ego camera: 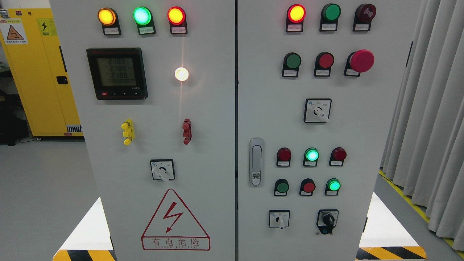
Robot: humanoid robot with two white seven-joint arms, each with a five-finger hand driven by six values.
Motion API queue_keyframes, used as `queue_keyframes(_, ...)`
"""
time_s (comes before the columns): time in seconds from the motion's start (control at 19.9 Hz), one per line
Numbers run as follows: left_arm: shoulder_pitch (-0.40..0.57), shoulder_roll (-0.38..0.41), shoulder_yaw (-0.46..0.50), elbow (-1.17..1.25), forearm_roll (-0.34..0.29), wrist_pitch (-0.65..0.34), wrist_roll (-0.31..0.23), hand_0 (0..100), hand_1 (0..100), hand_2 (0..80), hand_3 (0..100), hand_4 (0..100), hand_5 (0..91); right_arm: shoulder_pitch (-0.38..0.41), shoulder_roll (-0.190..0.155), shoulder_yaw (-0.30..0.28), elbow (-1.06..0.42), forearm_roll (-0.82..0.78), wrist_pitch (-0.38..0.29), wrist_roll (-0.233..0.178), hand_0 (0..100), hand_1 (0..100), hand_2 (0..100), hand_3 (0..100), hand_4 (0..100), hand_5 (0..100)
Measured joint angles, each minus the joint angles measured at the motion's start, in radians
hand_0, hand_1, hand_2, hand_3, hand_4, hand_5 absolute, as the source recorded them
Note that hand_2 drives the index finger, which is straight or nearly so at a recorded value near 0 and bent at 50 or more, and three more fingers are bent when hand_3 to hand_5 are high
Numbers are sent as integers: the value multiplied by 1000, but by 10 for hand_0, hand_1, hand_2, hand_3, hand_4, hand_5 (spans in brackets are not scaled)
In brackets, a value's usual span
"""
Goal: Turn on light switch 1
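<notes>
Control cabinet (203,224) faces the camera; no robot hand is in view.

Which control is light switch 1 I cannot tell; the labels are too small. Rotary switches sit below the meter (116,73), one (162,170) below and to the right of it. The state of the fingers I cannot tell, nor which arm is nearer.

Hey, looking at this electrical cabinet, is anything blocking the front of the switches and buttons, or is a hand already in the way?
Nothing visible blocks them. The cabinet faces the camera with its rotary switches, such as the one on the left door, and its push buttons uncovered. Neither hand is in view, and the labels are too small to tell which control is light switch 1.
</notes>
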Motion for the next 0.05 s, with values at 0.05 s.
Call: queue_keyframes(0.05,-1,-3,-2,6,1,0,0,172,159,0,0,0,0,0,0,0,0,0,0,0,0,500,40,0,0,0)
